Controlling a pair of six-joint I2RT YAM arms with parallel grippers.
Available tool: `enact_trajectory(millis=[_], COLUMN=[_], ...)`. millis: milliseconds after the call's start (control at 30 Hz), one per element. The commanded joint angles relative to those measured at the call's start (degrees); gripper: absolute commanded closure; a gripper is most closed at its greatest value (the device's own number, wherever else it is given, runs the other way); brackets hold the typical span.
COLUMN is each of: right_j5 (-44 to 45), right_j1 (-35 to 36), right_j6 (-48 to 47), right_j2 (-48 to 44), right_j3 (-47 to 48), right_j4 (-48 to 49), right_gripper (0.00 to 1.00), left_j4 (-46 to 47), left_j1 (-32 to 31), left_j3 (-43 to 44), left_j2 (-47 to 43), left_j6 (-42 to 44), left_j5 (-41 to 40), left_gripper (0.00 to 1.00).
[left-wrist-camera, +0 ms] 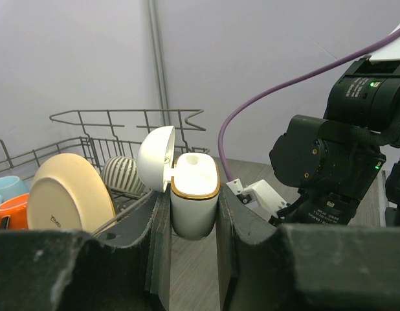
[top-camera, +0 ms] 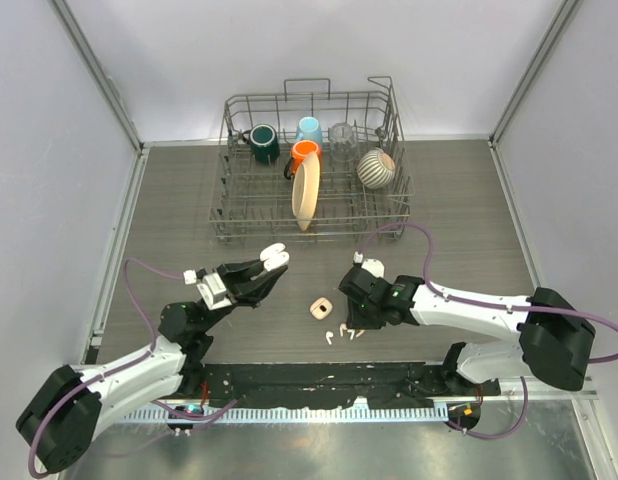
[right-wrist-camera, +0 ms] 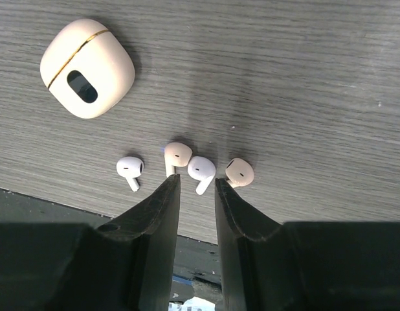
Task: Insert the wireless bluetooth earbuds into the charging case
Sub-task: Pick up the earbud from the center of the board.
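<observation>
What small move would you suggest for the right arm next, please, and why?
Probably lower the right gripper straight down and close it on the white earbud lying between its open fingers. The other three earbuds lie loose beside it on the table, and none is gripped. The left gripper holds the white charging case with its lid open, ready to receive one.

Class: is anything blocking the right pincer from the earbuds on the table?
Nothing visible does. The right pincer hangs over the earbuds, which lie bare on the table; the closed case sits apart.
</observation>
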Motion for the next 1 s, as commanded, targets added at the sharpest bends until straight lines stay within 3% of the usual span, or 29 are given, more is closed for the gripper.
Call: enact_trajectory(millis=[0,967], right_j5=[1.33,0.80], right_j1=[0.52,1.04], right_j6=[0.80,0.27], right_j2=[0.77,5.26], right_j3=[1.52,2.83], right_j4=[1.60,1.60], right_gripper=[0.66,0.67], left_j4=[3.18,1.94], left_j1=[0.15,0.15], left_j3=[-0.32,-0.50], left_j2=[-1.81,-2.69], left_j6=[1.27,1.80], left_j5=[-1.12,-1.74], left_gripper=[1.00,1.00])
